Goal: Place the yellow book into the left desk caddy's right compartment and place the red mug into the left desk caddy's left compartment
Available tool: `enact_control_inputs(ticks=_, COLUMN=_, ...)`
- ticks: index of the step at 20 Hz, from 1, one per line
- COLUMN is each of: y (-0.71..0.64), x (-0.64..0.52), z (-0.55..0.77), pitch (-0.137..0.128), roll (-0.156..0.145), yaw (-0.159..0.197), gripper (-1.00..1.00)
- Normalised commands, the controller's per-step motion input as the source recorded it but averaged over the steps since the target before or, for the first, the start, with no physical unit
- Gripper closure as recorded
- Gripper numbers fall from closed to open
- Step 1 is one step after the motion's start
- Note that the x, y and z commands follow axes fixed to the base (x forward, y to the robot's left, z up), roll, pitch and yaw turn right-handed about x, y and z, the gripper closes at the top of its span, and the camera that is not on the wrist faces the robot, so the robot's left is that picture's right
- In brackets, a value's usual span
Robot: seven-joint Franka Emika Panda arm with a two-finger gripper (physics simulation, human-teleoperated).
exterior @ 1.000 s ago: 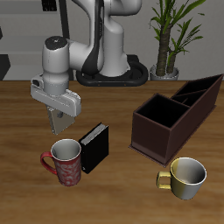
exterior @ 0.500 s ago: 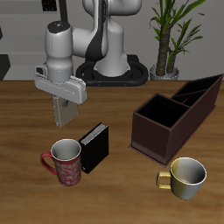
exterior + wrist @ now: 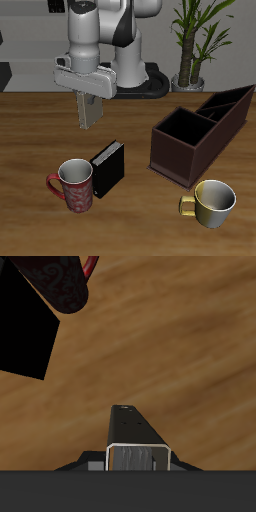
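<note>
A wooden worktop (image 3: 128,140) with a brown grain is carrying everything. The red mug (image 3: 74,185) is standing upright near its front edge, handle pointing outward, with a black book (image 3: 108,166) standing on edge just beside it. The left desk caddy (image 3: 200,132) is sitting farther across, lying at an angle toward the back. A pale yellow-cream mug (image 3: 213,203) is standing upright near the front edge, just in front of the caddy's low end. A potted plant (image 3: 188,78) is resting at the back.
</note>
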Motion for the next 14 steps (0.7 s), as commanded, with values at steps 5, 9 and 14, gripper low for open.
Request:
enact_control_inputs(ticks=5, y=0.55, x=-0.13, z=0.42, pitch=-0.029, roll=0.058, yaw=0.053, gripper=1.0)
enact_control_inputs(ticks=9, y=0.32, x=-0.04, z=0.33, pitch=-0.003, roll=0.032, yaw=0.061, gripper=1.0)
enact_control_inputs(ticks=14, y=0.43, x=-0.01, z=0.51, pitch=0.007, roll=0.043, yaw=0.034, gripper=1.0)
